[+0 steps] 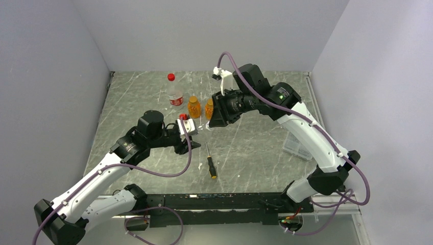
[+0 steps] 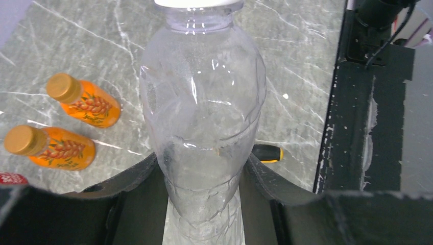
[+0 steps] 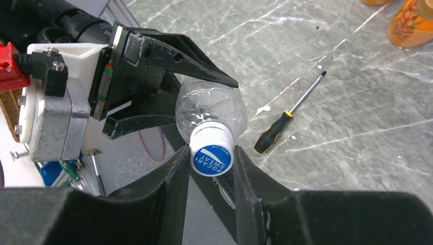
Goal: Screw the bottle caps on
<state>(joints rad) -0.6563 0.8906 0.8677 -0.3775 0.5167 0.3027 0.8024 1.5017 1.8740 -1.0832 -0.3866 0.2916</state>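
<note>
Nearest the arm bases, screwdriver (image 1: pixel 210 162) lies flat on the desk (image 1: pixel 245 148), black-and-orange handle toward the near edge, touching nothing. Just past it the two claws meet over the middle of the desk. Left claw (image 2: pixel 202 168) is pinching the small clear bottle (image 2: pixel 204 112) low on its body, one finger on each side, neck pointing away from that wrist. Blue-and-white cap (image 3: pixel 212 158) sits on the bottle's neck. Right claw (image 3: pixel 210 148) is closed on that cap, a finger pressed to each side of it, printed top facing the right wrist camera. The bottle is held up off the desk. Off to the right, clear box (image 1: pixel 297 145) sits on the desk, well apart from the claws. Beyond the claws, left orange bottle (image 1: pixel 193 107) and right orange bottle (image 1: pixel 209 108) stand upright just beside each other, gold caps (image 2: pixel 64 86) on both, the right one partly hidden by the right claw. Farthest back, tall clear bottle (image 1: pixel 174 94) stands upright with a red cap (image 1: pixel 171 77) on top, near the left orange bottle.
</note>
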